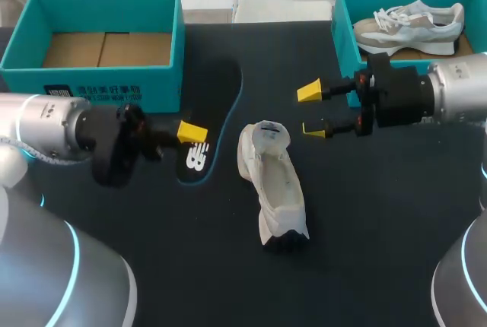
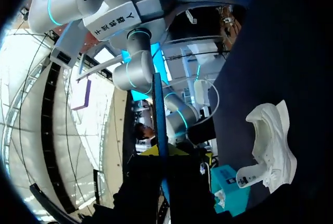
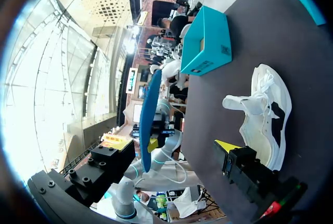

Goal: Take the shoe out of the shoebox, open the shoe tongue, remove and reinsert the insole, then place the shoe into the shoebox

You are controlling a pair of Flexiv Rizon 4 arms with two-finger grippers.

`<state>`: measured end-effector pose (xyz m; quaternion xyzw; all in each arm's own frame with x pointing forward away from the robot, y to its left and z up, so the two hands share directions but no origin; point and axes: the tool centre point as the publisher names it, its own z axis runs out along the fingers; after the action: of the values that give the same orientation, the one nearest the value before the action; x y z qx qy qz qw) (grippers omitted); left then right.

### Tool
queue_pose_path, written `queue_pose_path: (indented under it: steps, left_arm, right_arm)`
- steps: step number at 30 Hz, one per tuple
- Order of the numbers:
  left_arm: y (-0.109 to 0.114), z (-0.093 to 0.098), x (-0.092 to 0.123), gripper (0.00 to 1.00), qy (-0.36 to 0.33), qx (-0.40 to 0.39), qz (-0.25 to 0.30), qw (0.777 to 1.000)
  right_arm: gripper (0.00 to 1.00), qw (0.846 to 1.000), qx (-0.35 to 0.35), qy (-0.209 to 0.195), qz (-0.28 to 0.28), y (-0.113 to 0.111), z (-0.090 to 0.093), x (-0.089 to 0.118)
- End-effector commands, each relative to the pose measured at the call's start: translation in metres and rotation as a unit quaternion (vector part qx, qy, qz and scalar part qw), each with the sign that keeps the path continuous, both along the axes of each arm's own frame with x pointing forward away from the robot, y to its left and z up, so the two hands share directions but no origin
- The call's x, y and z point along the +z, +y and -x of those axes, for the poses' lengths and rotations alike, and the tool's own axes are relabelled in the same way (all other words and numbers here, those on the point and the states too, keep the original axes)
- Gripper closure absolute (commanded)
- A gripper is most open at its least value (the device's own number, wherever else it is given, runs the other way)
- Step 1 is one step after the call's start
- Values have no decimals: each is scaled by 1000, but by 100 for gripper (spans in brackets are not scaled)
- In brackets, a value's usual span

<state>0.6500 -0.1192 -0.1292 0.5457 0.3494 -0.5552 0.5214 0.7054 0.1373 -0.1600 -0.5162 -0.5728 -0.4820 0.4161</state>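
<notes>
A white shoe (image 1: 272, 185) lies on the dark table near the middle, also seen in the left wrist view (image 2: 270, 148) and the right wrist view (image 3: 266, 113). My left gripper (image 1: 192, 133) is shut on a dark insole (image 1: 217, 95) with a blue edge, held flat just left of the shoe. The left wrist view shows the insole (image 2: 159, 114) edge-on, running out from between the gripper's (image 2: 162, 153) yellow tips. My right gripper (image 1: 312, 111) hangs open just right of the shoe's far end, nothing between its fingers. One of its fingertips (image 3: 225, 146) shows beside the shoe.
An empty teal shoebox (image 1: 163, 84) stands at the back left. A second teal shoebox (image 1: 344, 34) at the back right holds another pale sneaker (image 1: 411, 24). The table front of the shoe is bare dark cloth.
</notes>
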Motion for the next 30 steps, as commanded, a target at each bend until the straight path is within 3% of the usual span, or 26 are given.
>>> queue_pose_path:
  steps: [1, 4, 10, 16, 27, 28, 29, 30]
  left_arm:
    - [0, -1, -4, 100, -81, 7, 24, 996]
    - [0, -1, -4, 100, -81, 7, 24, 996]
    - [-7, 5, -35, 100, -48, 80, -5, 996]
    - [-16, 5, -51, 100, -37, 112, -45, 992]
    - [-58, 5, -47, 100, -44, 105, -59, 992]
    - [-62, 5, -47, 100, -42, 104, -59, 992]
    - [-65, 5, -47, 100, -42, 105, -61, 992]
    - [-68, 4, -47, 100, -42, 105, -62, 992]
  right_arm:
    - [0, 1000, -1, 0, 1, 2, 0, 0]
    - [0, 1000, -1, 1, 1, 5, -1, -1]
    - [0, 1000, -15, -1, 5, 17, -5, 0]
    - [0, 1000, 4, -2, -1, 31, -4, 1]
    - [0, 999, 25, 15, -16, 56, -2, -12]
    - [4, 999, 25, 16, -17, 58, -2, -13]
    - [16, 999, 28, 18, -17, 60, -3, -13]
    - [19, 999, 32, 17, -19, 61, -4, -14]
